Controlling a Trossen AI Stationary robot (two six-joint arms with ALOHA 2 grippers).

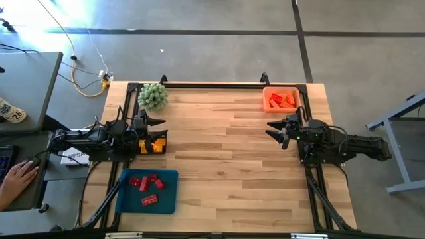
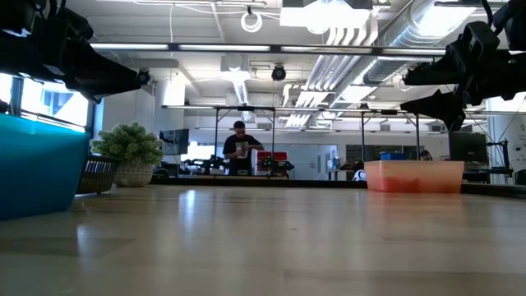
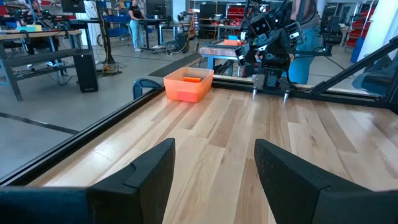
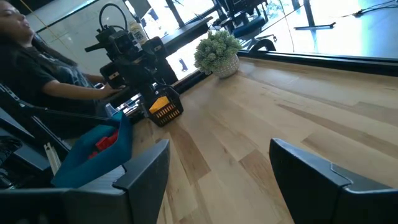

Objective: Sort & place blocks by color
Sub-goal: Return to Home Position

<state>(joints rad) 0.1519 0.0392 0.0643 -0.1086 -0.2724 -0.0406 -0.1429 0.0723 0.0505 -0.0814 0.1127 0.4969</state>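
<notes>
Red blocks [image 1: 147,183] lie in a blue tray [image 1: 166,199] near the front left. Orange blocks [image 1: 282,100] fill an orange tray [image 1: 268,105] at the far right. Yellow blocks [image 1: 157,144] sit in a small black basket [image 1: 163,135] by the left arm. My left gripper [image 1: 158,122] hangs open above the table beside that basket, pointing level toward the right [image 3: 214,168]. My right gripper [image 1: 271,129] hangs open near the orange tray, pointing toward the left [image 4: 217,168]. Neither has anything between its fingers.
A green spiky plant ball [image 1: 153,96] in a pot stands at the far left corner. A black frame [image 1: 219,84] runs along the table's edges. Bare wood [image 1: 219,153] lies between the two arms. A person's hand [image 1: 18,176] rests on a desk left of the table.
</notes>
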